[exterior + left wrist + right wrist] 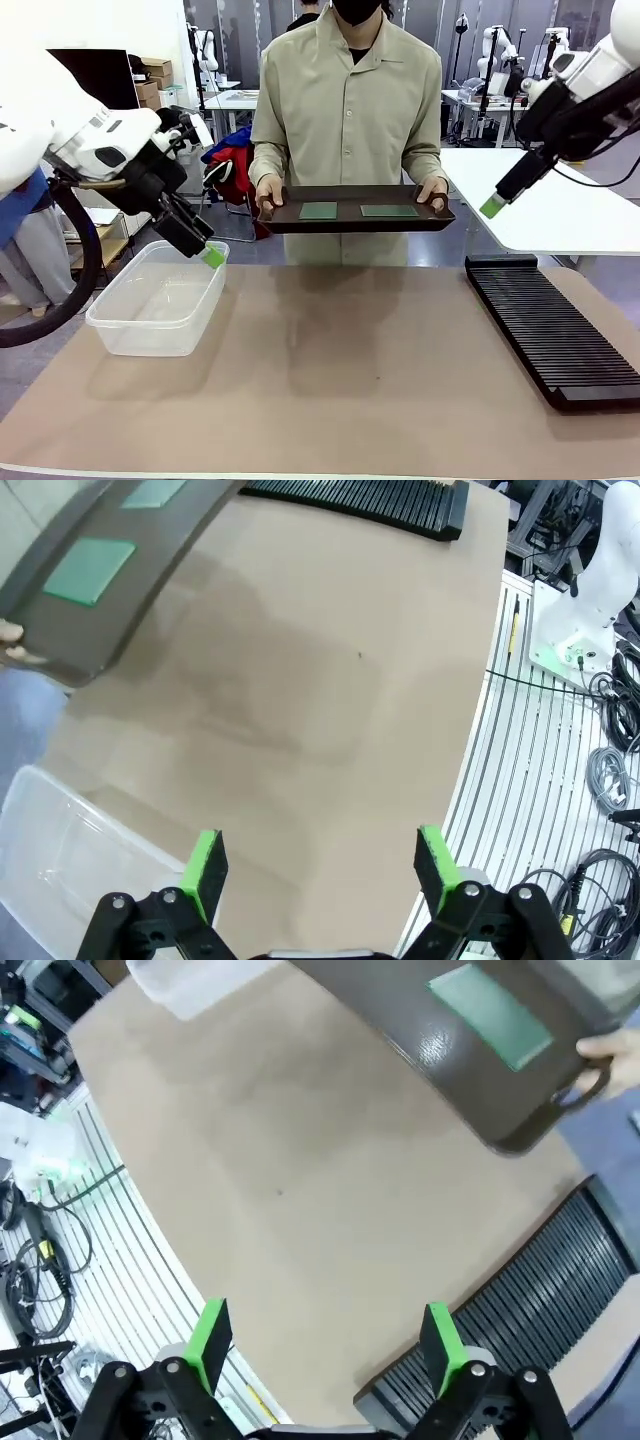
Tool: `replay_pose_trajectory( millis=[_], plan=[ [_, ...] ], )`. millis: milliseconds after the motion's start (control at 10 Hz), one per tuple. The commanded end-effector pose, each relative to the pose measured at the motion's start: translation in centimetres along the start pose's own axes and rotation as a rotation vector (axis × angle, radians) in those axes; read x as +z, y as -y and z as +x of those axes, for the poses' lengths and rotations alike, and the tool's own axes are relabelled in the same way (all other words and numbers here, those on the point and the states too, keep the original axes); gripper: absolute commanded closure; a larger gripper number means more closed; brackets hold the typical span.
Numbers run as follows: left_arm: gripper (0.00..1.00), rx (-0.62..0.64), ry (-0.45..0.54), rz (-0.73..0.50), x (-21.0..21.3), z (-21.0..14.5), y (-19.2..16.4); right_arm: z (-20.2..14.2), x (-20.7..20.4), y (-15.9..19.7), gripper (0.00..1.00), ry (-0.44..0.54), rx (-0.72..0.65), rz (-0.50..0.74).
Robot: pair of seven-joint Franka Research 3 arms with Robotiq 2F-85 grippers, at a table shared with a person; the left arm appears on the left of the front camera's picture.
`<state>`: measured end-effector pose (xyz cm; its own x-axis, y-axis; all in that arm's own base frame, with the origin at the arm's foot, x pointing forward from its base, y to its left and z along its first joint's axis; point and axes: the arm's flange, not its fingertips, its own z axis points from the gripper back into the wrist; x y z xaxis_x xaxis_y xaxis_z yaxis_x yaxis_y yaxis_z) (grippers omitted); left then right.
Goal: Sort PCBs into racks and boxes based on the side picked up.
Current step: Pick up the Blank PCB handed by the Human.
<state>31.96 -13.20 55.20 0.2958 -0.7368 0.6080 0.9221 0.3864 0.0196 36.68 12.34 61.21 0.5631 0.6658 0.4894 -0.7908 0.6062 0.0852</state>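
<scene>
On the table (350,390), far left: clear box (135,335), see-through, so its walls hard to make out. Cut off at the corner in the left wrist view. On the right: long black rack (550,330), running near to far. Cut off at the edge in both wrist views.

By the box's far right corner in the front view: left gripper (212,256), pointing down and right. Well above the rim, not touching it. Fingers one behind the other from the front, so the gap hard to see there. In the left wrist view, green pads (205,865) far apart with nothing between. Open wide. Left arm (95,150) coming in from the left.

Up high, above the rack's far end in the front view: right gripper (493,207), pointing down and left. In the right wrist view, its pads far apart, holding nothing. Open wide too. Right arm (590,75) slanting down from the top right.

Past the table's far edge: dark tray (355,227), held up flat by a person's hands (268,190), one at each end. Lying flat on the tray, side by side, not touching: two green PCBs, left PCB (318,211) and right PCB (389,211). Between the two grippers, well apart from both. Left PCB closer to the left gripper, right PCB closer to the right one. Too small to tell which face is up.
</scene>
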Motion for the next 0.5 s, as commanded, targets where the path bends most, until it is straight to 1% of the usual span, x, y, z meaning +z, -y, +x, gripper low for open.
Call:
replay_pose_trajectory(
  millis=[0,200,400],
  plan=[
    [0.00,-0.037,0.035,0.004,0.7,0.6,-0.5,1.1,0.9,0.4,0.00,0.061,0.017,0.001],
    [0.00,-0.084,0.086,0.080,2.3,1.1,-0.6,1.7,2.7,0.6,0.00,0.135,0.003,-0.012],
    [0.00,-0.081,0.100,0.102,3.0,1.3,-0.3,1.7,3.7,0.9,0.00,0.174,-0.019,-0.005]
  ],
)
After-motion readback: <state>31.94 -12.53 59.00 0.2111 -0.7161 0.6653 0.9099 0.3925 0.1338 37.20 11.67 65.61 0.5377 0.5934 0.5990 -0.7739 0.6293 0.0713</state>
